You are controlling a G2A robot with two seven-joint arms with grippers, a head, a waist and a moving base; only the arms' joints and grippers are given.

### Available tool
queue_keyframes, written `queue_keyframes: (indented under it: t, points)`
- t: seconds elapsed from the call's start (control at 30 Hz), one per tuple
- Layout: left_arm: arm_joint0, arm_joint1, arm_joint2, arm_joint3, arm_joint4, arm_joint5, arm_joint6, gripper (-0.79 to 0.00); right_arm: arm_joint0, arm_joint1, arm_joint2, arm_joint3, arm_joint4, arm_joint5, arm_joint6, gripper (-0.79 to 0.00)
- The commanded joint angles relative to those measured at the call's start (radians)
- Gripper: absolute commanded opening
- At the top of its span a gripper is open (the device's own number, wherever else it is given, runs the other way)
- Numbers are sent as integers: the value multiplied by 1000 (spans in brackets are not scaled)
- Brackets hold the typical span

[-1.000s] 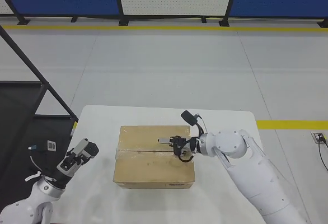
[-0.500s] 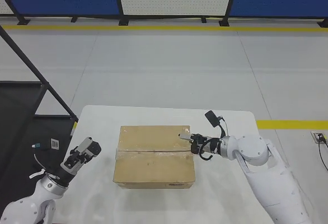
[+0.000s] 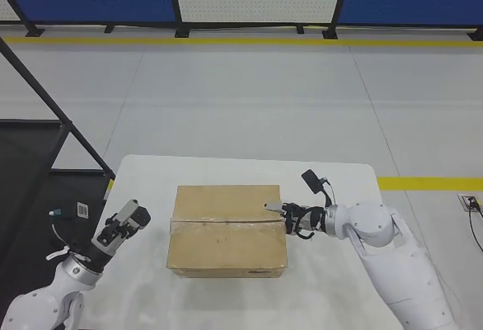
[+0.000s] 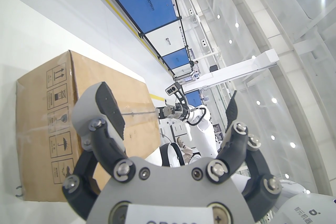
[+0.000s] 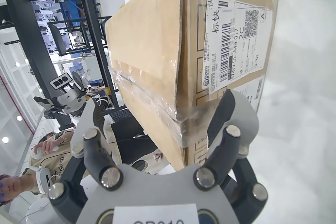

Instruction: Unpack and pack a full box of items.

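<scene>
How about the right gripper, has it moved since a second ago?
Yes. The right gripper slid along the box top, from mid-seam out to the box's edge.

Overhead camera looks down; wrist cameras face the box (image 3: 227, 231) from opposite ends.

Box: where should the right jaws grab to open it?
Grip a flap at the right end of the seam, coming from the right, beside the right gripper. The box looks far wider than the open jaws; the flap edge is probably the only thin lip.
</scene>
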Motion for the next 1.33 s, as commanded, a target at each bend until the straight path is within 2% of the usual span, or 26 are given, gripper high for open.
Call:
queue_keyframes:
  t: [0.0, 0.4, 0.77, 0.93, 1.1, 1.23, 1.3]
  points:
    - [-2, 1, 0, 3, -1, 0, 2, 0, 9, -2, -11, 18, 9, -6, 1, 0]
    - [-6, 5, -8, 10, -12, -1, 4, 0, 40, -3, -25, 69, 51, -38, -17, 0]
    - [-4, 9, -32, 21, -32, -14, 8, 0, -20, 24, 54, -41, 43, -9, -62, 0]
    - [9, 10, -55, 16, -47, -36, 31, 0, -51, 33, 88, -95, 27, 9, -139, 0]
    - [31, 11, -83, 13, -66, -56, 45, 0, -109, 47, 168, -165, 58, -60, -188, 0]
    - [48, 11, -97, 14, -86, -70, 44, 0, -172, 58, 235, -221, 102, -168, -218, 0]
    - [48, 11, -97, 14, -86, -70, 44, 0, -172, 58, 235, -221, 102, -168, -218, 0]
